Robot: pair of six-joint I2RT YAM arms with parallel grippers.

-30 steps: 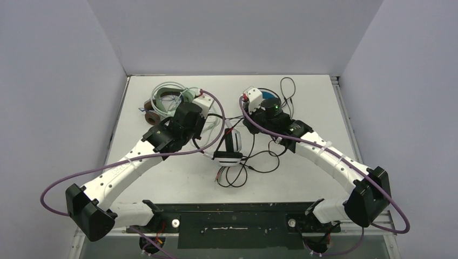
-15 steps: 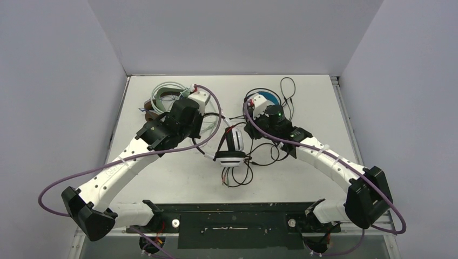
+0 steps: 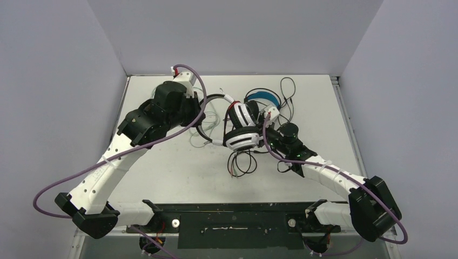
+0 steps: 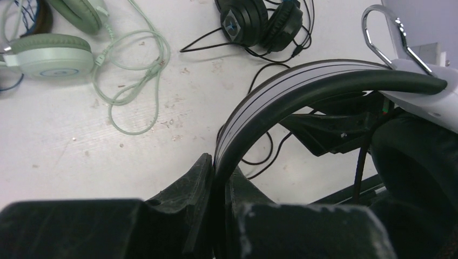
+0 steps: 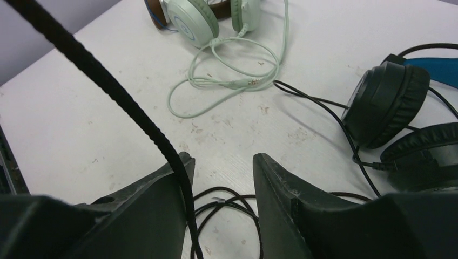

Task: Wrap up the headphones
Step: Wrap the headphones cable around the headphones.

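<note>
Left pincer (image 4: 219, 175) grips white striped headphones (image 4: 254, 110) by the headband; right pincer (image 5: 221, 164) gapes, black cord (image 5: 124, 102) crossing one finger.

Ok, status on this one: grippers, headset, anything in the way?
Left gripper shut on band of striped headset, held above the table. Right gripper open, braided cord hanging against one finger. Black headset and loose cords lie near it.

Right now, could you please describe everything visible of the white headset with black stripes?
The white headset has black-striped earcups, a white band with thin black lines and dark inner padding. The left gripper is shut on its band, apparently holding it above the table centre. Its black cord hangs in loops below.
</note>
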